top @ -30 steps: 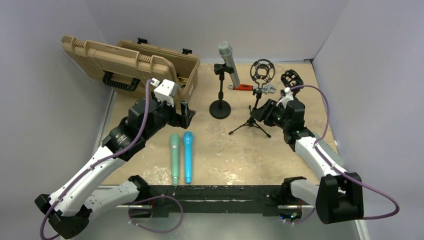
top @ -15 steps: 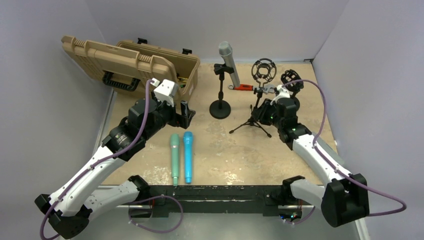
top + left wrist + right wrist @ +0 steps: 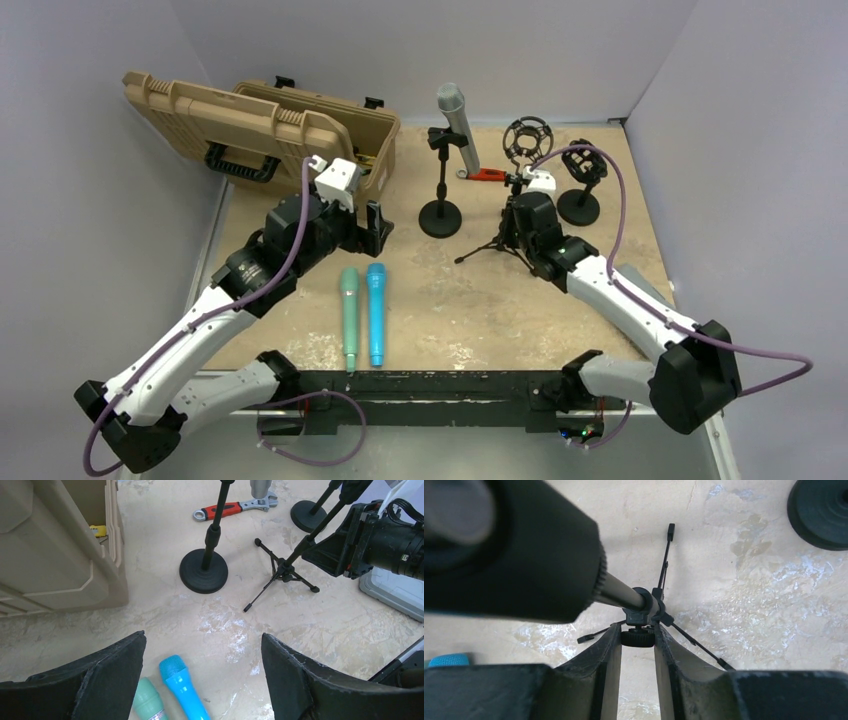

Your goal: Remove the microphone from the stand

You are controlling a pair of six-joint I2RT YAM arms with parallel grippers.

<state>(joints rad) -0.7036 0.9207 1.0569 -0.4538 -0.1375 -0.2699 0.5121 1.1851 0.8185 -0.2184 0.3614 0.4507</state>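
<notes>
The right gripper (image 3: pixel 638 632), having turned in place, is pinching the tripod stand (image 3: pixel 644 611) narrowly. The silver mesh-headed microphone (image 3: pixel 456 124) is leaning in its round-based stand (image 3: pixel 440 215), well apart to the left. The left gripper (image 3: pixel 203 639) is gaping wide.

Right gripper (image 3: pixel 637 631) straddles the tripod stand (image 3: pixel 644 608) at its hub, seemingly gripping.

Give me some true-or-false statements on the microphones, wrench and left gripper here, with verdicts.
1. The grey microphone sits in the clip of the round-base stand. True.
2. The left gripper is shut on the blue microphone. False: it is open and holds nothing.
3. The blue microphone and the green microphone lie side by side on the table. True.
4. The wrench lies inside the tan case. False: it lies on the table, outside the tan case.
</notes>
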